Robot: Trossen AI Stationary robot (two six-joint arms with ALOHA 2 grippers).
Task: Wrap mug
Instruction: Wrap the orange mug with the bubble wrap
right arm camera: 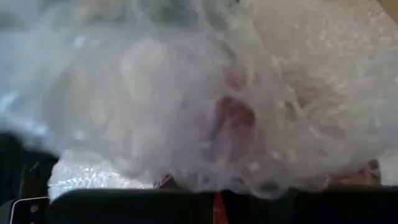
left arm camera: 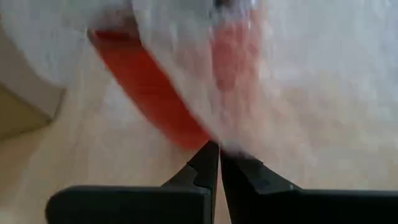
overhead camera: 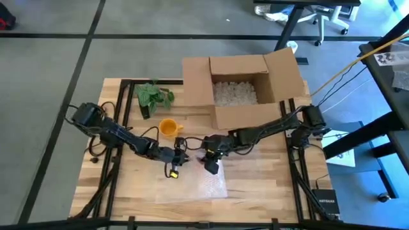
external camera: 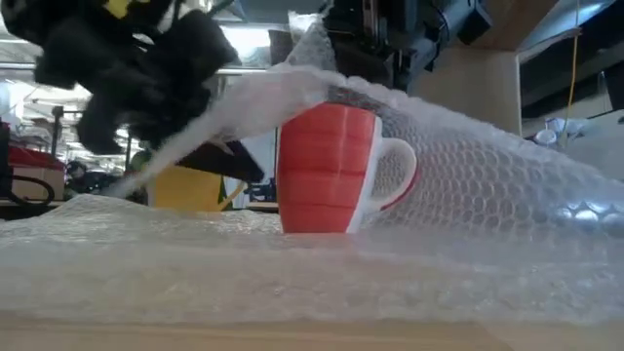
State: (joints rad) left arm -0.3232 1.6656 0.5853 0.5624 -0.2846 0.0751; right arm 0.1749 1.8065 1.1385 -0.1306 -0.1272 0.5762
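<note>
Bubble wrap (external camera: 458,185) drapes over an upright red mug (external camera: 327,168) standing on the wooden table (overhead camera: 268,185), in front of an open cardboard box (overhead camera: 239,89). Left gripper (left arm camera: 214,155), arm reaching in low from the left, has its fingers closed on nothing, just short of the wrap. Right gripper (overhead camera: 211,165) points down beside the mug; its fingers are hidden by wrap. A label (overhead camera: 326,202) at the table's corner reads NETGEAR.

Both dark arms reach inward from the table's (overhead camera: 255,191) sides, elbows bent, and meet near its middle. The left hand (left arm camera: 218,155) has its fingers pressed together, tips touching. The right hand (overhead camera: 211,165) hangs just beside it, wrist angled downward, its fingers hidden
</note>
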